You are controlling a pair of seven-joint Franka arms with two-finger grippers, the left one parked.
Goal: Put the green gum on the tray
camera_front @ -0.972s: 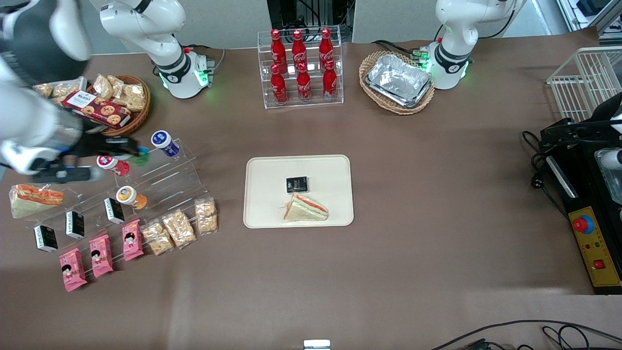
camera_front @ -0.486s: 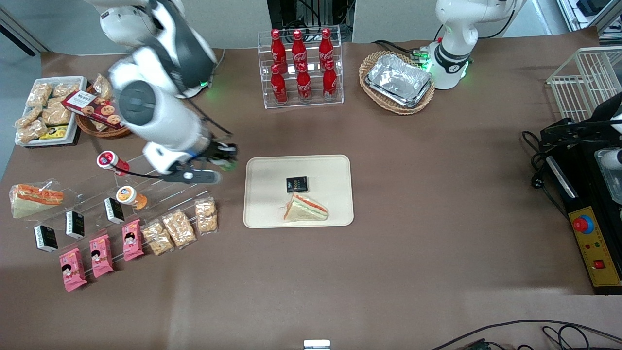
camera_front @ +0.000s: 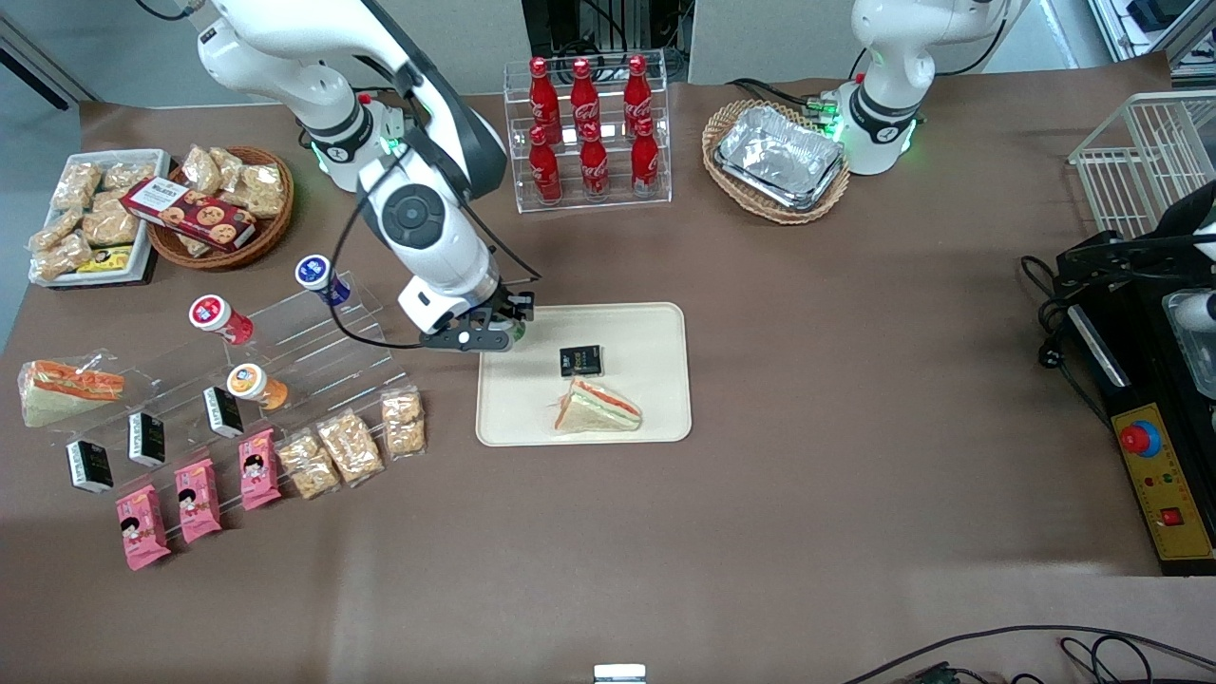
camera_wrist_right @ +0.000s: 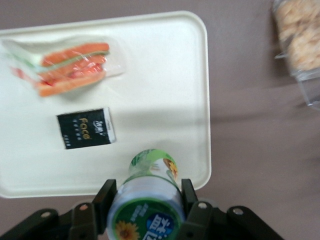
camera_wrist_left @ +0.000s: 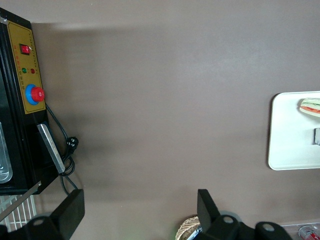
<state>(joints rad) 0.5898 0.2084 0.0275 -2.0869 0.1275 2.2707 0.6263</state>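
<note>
My right gripper (camera_front: 503, 323) (camera_wrist_right: 146, 192) is shut on the green gum (camera_wrist_right: 147, 195), a small green bottle with a white lid and a green-blue label. In the front view only a bit of the green gum (camera_front: 517, 330) shows between the fingers. I hold it above the cream tray (camera_front: 646, 323) (camera_wrist_right: 165, 65), over the rim at its corner nearest the working arm's base. On the tray lie a wrapped sandwich (camera_front: 597, 407) (camera_wrist_right: 65, 65) and a small black packet (camera_front: 580, 360) (camera_wrist_right: 86, 128).
A clear stepped stand (camera_front: 313, 342) toward the working arm's end holds the blue gum bottle (camera_front: 318, 275), a red one (camera_front: 218, 317) and the orange one (camera_front: 255, 384). Snack packets (camera_front: 350, 445) lie nearer the camera. Cola bottles (camera_front: 589, 133) and a foil-tray basket (camera_front: 777, 160) stand farther from it.
My right arm has swung from the stepped stand toward the tray, carrying the green gum, and now hangs over the tray's corner.
</note>
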